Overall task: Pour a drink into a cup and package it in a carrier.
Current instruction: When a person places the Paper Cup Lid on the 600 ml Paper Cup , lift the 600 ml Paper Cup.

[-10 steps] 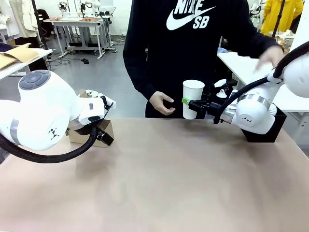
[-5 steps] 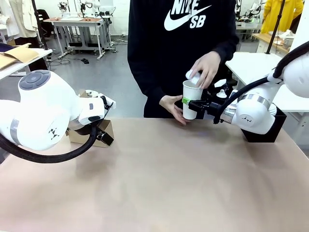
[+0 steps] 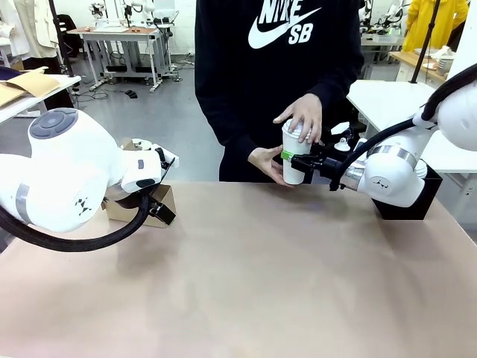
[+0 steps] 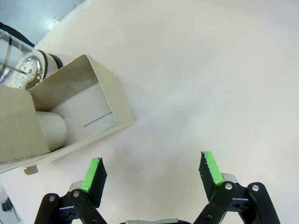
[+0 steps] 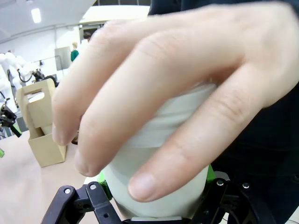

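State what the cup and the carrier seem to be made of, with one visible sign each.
The cup looks like paper: matte white, smooth, no gloss, though a coating cannot be ruled out. The carrier looks like plain cardboard: dull brown, thin flat folded walls.

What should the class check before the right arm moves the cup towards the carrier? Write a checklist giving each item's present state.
1. Right gripper shut on the cup: ok.
2. Lid fully seated: cannot tell; the person's hand covers it.
3. Person's hands off the cup: not ok; the other hand touches it too.
4. Carrier has a free compartment: ok, one looks empty.
5. Left gripper open, apart from the carrier: ok.
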{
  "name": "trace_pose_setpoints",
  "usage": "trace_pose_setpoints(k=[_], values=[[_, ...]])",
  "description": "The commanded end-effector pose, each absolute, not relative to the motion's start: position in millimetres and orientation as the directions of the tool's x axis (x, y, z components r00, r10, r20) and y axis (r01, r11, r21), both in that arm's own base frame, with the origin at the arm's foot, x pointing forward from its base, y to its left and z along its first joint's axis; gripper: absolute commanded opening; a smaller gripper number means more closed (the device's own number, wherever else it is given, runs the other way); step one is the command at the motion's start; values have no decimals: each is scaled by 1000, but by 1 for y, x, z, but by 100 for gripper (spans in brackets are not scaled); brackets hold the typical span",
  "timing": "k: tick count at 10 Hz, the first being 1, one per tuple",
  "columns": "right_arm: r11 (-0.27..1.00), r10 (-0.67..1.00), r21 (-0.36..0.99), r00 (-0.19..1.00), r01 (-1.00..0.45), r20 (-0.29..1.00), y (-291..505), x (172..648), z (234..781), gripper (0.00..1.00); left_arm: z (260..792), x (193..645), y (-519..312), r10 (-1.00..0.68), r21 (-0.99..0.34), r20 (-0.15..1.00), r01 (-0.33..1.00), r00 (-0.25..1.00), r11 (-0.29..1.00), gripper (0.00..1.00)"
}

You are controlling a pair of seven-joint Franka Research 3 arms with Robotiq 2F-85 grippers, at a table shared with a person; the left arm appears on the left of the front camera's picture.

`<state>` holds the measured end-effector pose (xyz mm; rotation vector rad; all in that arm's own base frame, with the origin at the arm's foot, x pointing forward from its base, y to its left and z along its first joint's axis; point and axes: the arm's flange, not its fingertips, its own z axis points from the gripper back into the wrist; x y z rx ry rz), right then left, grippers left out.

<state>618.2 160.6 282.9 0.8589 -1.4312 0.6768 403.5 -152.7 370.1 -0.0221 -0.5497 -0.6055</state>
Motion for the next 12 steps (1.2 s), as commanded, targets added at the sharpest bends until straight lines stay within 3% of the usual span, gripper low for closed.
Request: trace_pose_setpoints(k=[1, 12], values=[[555, -88, 85, 43, -827, 995, 164, 618, 285, 81, 370, 404, -152, -533, 135, 498, 546, 684, 827, 100], [555, -88, 85, 43, -827, 995, 164, 618, 285, 81, 370, 404, -152, -533, 135, 498, 546, 684, 827, 100]])
